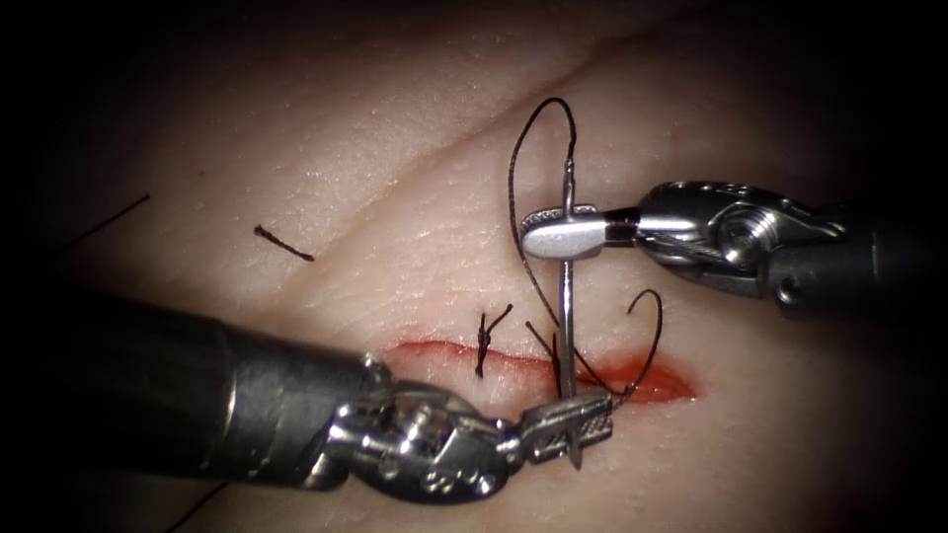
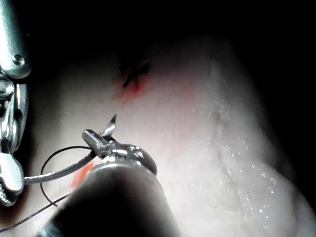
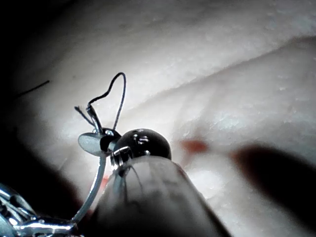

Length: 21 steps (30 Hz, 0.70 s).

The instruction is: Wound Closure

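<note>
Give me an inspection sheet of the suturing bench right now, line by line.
Surface: tissue, with the cut holding red fluid.
Job's things: needle above the cut, out of the tissue; thread looping off its rear end; two tied stitches on the cut.
Clutter: cut ends of thread left of the cut.
Hands: right hand shut on the needle near its rear; left hand shut on it near the tip.
Cables: nothing seen.
Surroundings: dark.
</note>
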{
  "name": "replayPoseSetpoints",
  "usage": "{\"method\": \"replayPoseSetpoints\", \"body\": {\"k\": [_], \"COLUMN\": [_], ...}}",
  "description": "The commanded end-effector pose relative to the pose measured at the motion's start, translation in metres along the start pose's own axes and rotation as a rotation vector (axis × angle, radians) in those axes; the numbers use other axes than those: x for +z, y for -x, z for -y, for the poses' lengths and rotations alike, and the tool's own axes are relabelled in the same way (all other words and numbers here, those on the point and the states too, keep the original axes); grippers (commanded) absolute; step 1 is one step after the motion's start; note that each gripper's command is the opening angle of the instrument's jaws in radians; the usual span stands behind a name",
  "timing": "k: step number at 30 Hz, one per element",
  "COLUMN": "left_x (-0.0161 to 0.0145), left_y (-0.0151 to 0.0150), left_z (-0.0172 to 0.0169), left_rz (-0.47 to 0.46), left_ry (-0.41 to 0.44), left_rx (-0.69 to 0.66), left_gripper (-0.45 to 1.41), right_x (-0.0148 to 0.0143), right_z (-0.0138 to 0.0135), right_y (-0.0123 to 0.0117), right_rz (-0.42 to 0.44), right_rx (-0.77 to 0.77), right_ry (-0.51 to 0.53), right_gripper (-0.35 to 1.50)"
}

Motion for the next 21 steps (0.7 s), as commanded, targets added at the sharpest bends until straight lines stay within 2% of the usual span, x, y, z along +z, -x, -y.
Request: {"method": "replayPoseSetpoints", "body": {"k": [1, 3, 6, 11, 12, 14, 16, 17, 21], "left_x": [0.0005, 0.0005, 0.0005, 0.0006, 0.0006, 0.0006, 0.0006, 0.0006, 0.0005], "left_y": [0.0001, 0.0001, 0.0001, 0.0000, 0.0000, 0.0000, 0.0000, 0.0000, 0.0000], "left_z": [-0.0004, -0.0004, -0.0003, -0.0003, -0.0003, -0.0003, -0.0003, -0.0003, -0.0003], "left_rz": [0.000, 0.000, 0.000, 0.000, 0.001, 0.001, 0.000, 0.000, 0.000], "left_ry": [0.000, 0.000, 0.000, 0.000, 0.000, 0.000, 0.000, 0.000, 0.000], "left_rx": [-0.001, -0.001, -0.001, -0.002, -0.002, -0.002, -0.002, -0.002, -0.002], "left_gripper": [-0.45, -0.45, -0.45, -0.45, -0.45, -0.45, -0.45, -0.45, -0.45], "right_x": [0.0007, 0.0008, 0.0008, 0.0010, 0.0010, 0.0010, 0.0010, 0.0010, 0.0008], "right_z": [-0.0003, -0.0004, -0.0004, -0.0002, -0.0002, -0.0001, 0.0000, 0.0001, 0.0002], "right_y": [0.0004, 0.0002, 0.0004, 0.0006, 0.0006, 0.0006, 0.0007, 0.0007, 0.0005], "right_rz": [0.001, 0.000, 0.000, 0.000, 0.000, 0.001, 0.004, 0.004, -0.003], "right_rx": [-0.001, 0.000, -0.002, 0.002, 0.002, 0.002, 0.002, 0.002, 0.006], "right_ry": [-0.002, -0.001, -0.002, -0.003, -0.003, -0.004, -0.004, -0.004, 0.020], "right_gripper": [0.24, 0.93, 0.93, 1.04, 1.01, 0.79, -0.05, -0.35, -0.35]}}
